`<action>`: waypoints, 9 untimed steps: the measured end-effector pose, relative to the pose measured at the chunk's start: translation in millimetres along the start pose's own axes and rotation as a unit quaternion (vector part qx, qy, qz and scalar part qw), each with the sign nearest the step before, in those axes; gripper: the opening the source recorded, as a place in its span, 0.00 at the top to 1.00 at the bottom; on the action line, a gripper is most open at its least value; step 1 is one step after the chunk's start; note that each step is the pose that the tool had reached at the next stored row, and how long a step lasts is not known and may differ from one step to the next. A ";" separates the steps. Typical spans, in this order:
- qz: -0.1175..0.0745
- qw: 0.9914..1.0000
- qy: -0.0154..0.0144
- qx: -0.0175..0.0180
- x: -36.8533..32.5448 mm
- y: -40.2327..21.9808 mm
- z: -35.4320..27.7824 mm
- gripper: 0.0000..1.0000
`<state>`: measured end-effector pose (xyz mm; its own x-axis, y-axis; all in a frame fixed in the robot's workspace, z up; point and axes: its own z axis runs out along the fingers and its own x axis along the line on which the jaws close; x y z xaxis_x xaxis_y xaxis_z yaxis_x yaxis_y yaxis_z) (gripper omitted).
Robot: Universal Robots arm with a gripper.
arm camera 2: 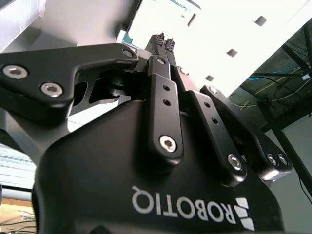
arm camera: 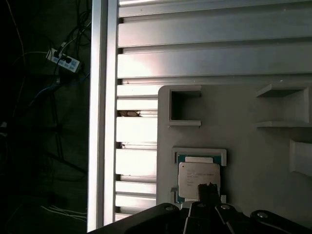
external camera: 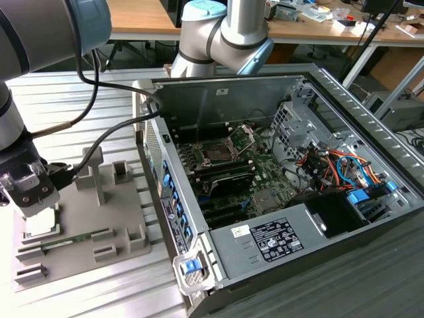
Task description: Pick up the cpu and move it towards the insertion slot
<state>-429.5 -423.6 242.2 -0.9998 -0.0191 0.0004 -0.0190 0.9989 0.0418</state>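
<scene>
Lying flat with its lid up, the cpu (arm camera: 197,176) sits in a framed pocket of the grey fixture plate (arm camera: 243,146), at eight o'clock in the exterior view. It is square, so no long axis; its edges run parallel to the pocket's. The claw (arm camera: 207,189), clenched on nothing, hangs over it and hides one edge; contact cannot be judged. The insertion slot (external camera: 217,154) lies well apart, at two o'clock from it, inside the computer case (external camera: 225,99) on the table (external camera: 66,99).
</scene>
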 end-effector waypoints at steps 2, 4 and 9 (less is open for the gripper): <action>0.000 1.000 0.000 0.000 0.2 -0.5 0.8 0.89; 0.000 1.000 0.000 0.000 0.3 -1.0 1.7 0.89; 0.000 1.000 0.000 0.000 0.5 -1.5 4.1 0.89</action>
<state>-430.0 -424.9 238.0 -0.9998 -0.0191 0.0005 -0.0190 0.9990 0.0415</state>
